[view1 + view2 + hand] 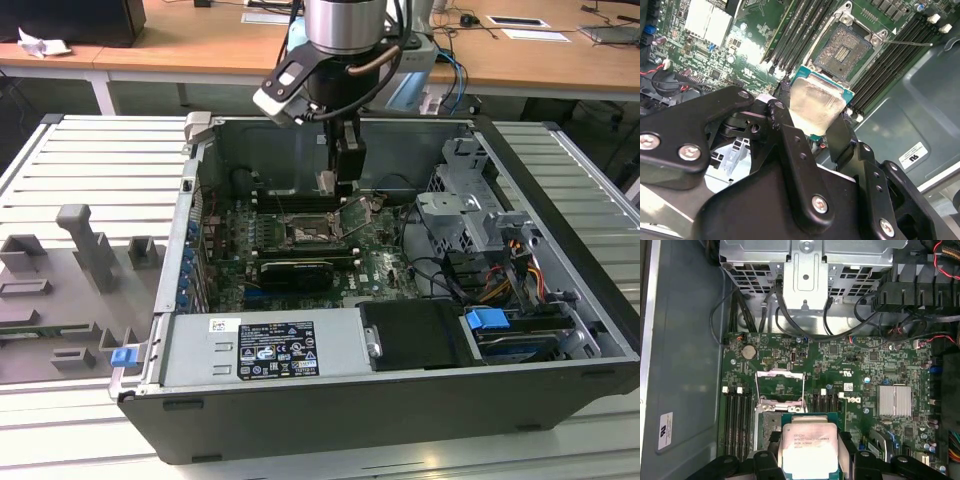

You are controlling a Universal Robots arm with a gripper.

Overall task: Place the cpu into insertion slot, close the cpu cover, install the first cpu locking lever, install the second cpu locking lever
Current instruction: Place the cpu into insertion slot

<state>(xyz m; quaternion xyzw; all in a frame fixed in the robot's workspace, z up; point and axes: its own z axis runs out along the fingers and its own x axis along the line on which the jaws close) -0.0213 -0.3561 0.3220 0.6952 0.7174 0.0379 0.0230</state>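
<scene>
**Cpu pinched in the gripper, just short of the socket**

- Gripper [812, 120]: black fingers pressed in on two opposite edges of the cpu [816, 102]. The cpu's pale metal face is turned toward both wrist cameras, with a green rim around it. The face carries a few lines of print in the first wrist view; not transcribed.
- Key relation: the insertion slot [842, 50] lies just past the cpu's free edge, between the two banks of memory slots [890, 55]. The cpu is square, so it has no long axis. Its edges run close to parallel with the slot's silvery rim.
- My reading is that it is not seated. In the exterior view the gripper hangs over the board, nearer the case's far wall than the socket is. I cannot tell how much air remains under the chip.
- Cpu cover [780, 374]: the windowed frame is tipped open on the side of the slot away from the cpu.
- One locking lever [910, 44], a thin wire rod, is swung out across the memory slots.
- Further off: a finned heatsink [894, 400] on the board and a white label [665, 430] on the case's bare wall.
- Exterior view: the case [400, 410] lies open on the ribbed grey table [90, 160], with a white sticker [275, 350] on the box along its near edge. Wooden desks [200, 45] stand beyond.
</scene>
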